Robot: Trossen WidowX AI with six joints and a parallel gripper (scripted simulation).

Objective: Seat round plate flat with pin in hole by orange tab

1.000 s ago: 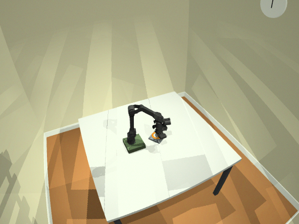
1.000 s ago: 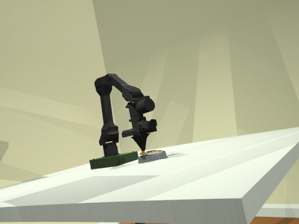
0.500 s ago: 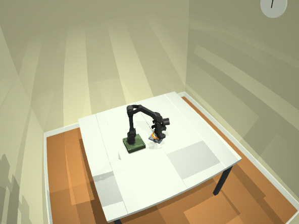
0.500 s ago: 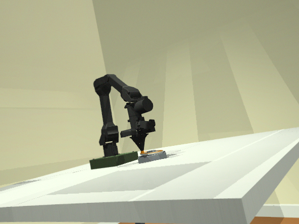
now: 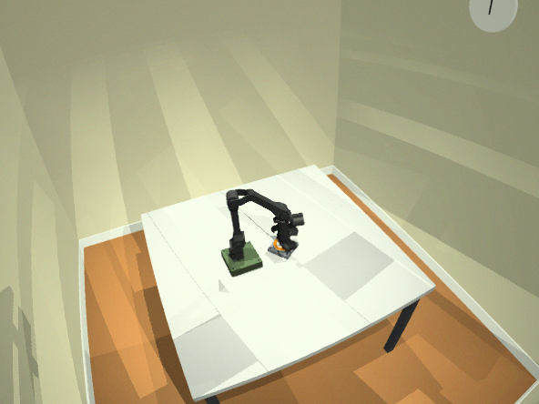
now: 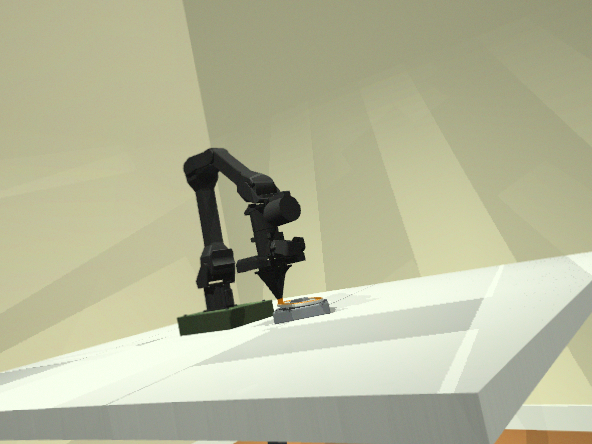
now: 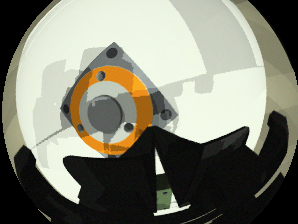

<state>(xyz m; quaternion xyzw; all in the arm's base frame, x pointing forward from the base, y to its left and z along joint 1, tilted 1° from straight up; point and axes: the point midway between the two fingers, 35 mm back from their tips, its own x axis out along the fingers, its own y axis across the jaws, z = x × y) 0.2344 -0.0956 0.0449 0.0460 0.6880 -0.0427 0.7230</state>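
Note:
The round orange plate (image 5: 277, 246) (image 6: 318, 299) (image 7: 75, 102) with a pale inner ring sits around the grey post (image 7: 104, 114) on the square grey base (image 6: 305, 314) (image 7: 125, 61). Three small round spots show on the plate in the wrist view. I cannot tell which is the tab's hole, and the pin is not clearly visible. A raised orange bit, probably the tab (image 6: 280, 301), is right under my fingertips in the exterior view; the fingers hide that edge in the wrist view. My gripper (image 6: 280, 298) (image 7: 152, 130) is shut and empty, pointing down at the plate's edge. Contact and a slight plate tilt cannot be told.
The arm stands on a green block (image 5: 241, 260) (image 6: 230, 318) close beside the grey base, on the robot's side. Both stand on the white table (image 5: 273, 314) (image 6: 350, 365). The base's corners, with dark round holes, stick out beyond the plate.

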